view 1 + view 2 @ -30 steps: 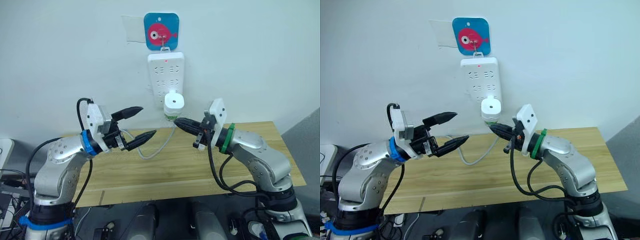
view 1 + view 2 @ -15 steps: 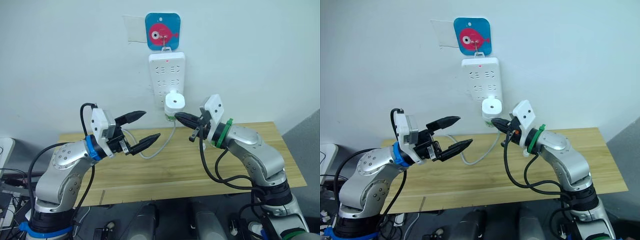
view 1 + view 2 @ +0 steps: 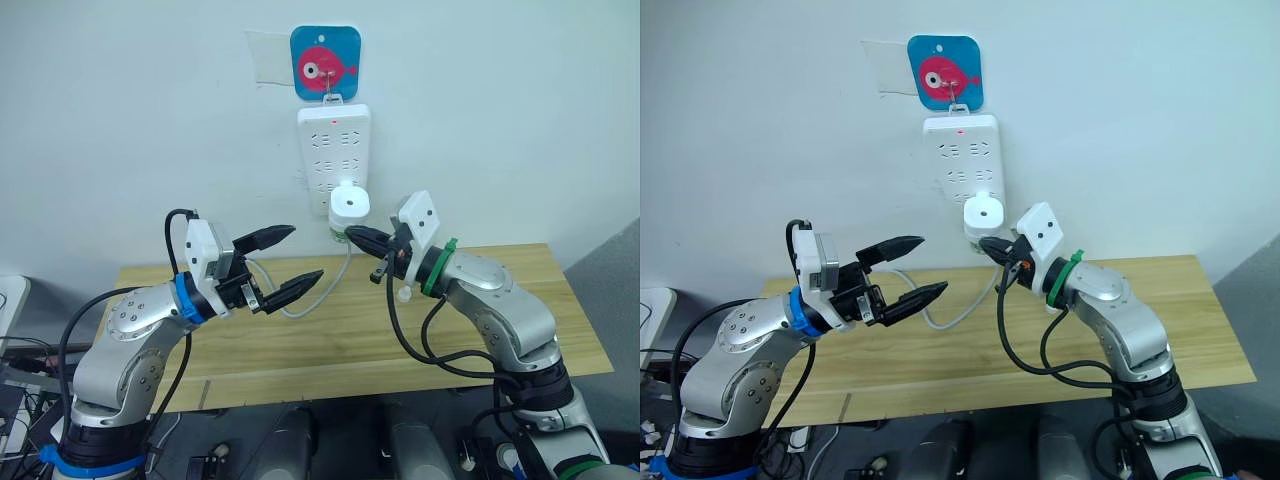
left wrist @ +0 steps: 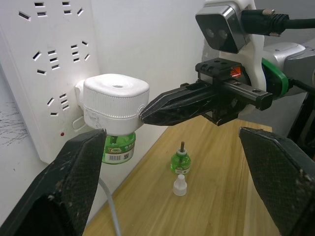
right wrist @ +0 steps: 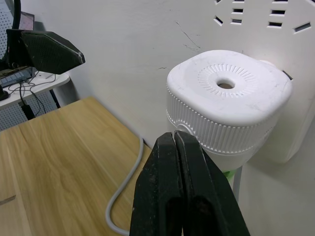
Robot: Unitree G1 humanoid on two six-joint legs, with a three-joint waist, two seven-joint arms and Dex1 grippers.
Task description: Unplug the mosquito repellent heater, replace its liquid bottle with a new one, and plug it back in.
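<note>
The white mosquito repellent heater [image 3: 349, 203] is plugged into the bottom of a wall-hung power strip [image 3: 333, 150], with a green liquid bottle [image 4: 118, 147] screwed in underneath. My right gripper [image 3: 352, 233] is shut with nothing held, its tips touching or nearly touching the ribbed side of the heater [image 5: 226, 98]. My left gripper [image 3: 304, 253] hangs wide open over the table, left of the heater and apart from it. A second small green bottle [image 4: 180, 161] stands on the table below the heater, a white cap [image 4: 180, 184] beside it.
The wooden table [image 3: 350, 335] stands against the white wall. A grey cable [image 3: 300, 305] loops down from the strip onto the table. A blue hook plate with a pink fish [image 3: 324, 62] holds the strip.
My right gripper has barely moved, still at the side of the heater, staying shut. My left gripper has edged slightly right, still open.
</note>
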